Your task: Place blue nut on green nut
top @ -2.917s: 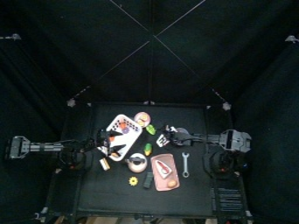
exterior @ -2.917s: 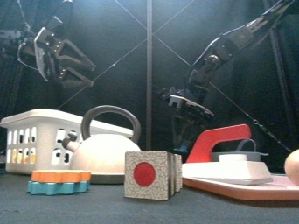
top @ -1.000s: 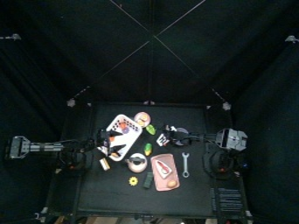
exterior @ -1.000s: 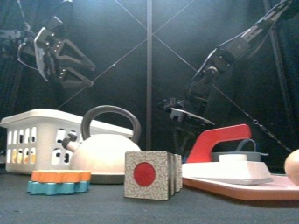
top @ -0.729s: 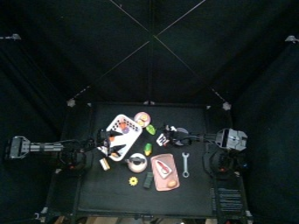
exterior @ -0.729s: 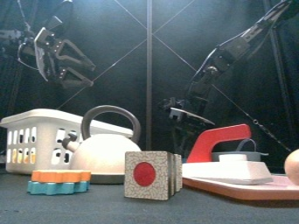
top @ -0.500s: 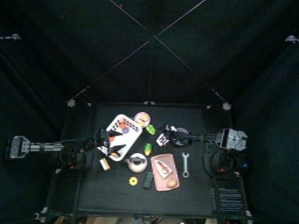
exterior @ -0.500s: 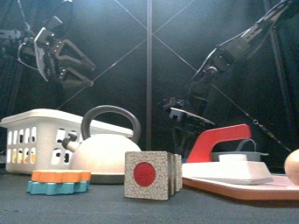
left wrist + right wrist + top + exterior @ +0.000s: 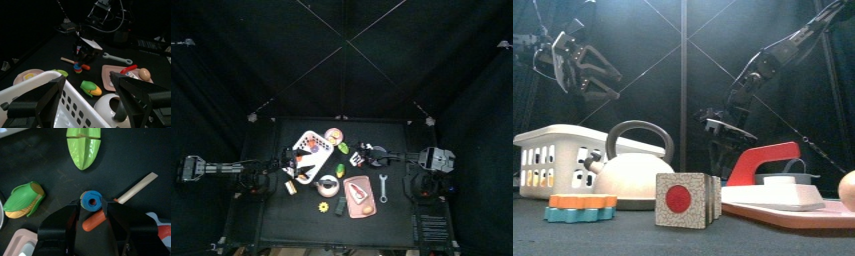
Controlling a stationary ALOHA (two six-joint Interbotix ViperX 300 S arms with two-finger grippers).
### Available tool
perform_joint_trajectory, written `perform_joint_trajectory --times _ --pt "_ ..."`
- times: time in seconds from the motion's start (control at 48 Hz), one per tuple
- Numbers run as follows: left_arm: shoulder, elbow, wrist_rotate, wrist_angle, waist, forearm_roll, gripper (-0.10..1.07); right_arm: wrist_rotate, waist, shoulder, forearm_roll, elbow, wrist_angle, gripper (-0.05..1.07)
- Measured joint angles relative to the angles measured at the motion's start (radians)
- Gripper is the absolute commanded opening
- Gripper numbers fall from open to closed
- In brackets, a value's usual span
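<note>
I'm hovering my right hand (image 9: 91, 214), jaws spread wide, right over the blue nut (image 9: 91, 200) lying on the desk (image 9: 40, 163) (beside a wooden stick (image 9: 136, 187)). Left hand (image 9: 573, 62) is hanging open up high.

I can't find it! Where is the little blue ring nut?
In the right wrist view, the small round blue nut lies on the black table, just ahead of the right hand, beside a pale wooden stick and below a green leaf-shaped toy.
</note>
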Motion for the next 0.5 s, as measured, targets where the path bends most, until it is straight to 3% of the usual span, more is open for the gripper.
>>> perform_joint_trajectory --times 0.208,0.5 --pt "0.0 0.005 -0.002 0.0 -0.002 0.0 1.03 0.0 -0.002 -0.023 0.008 -0.021 0.04 0.77" --pt "0.0 0.003 -0.002 0.0 -0.009 -0.002 1.03 0.006 0.037 -0.081 0.137 -0.014 0.181 0.77"
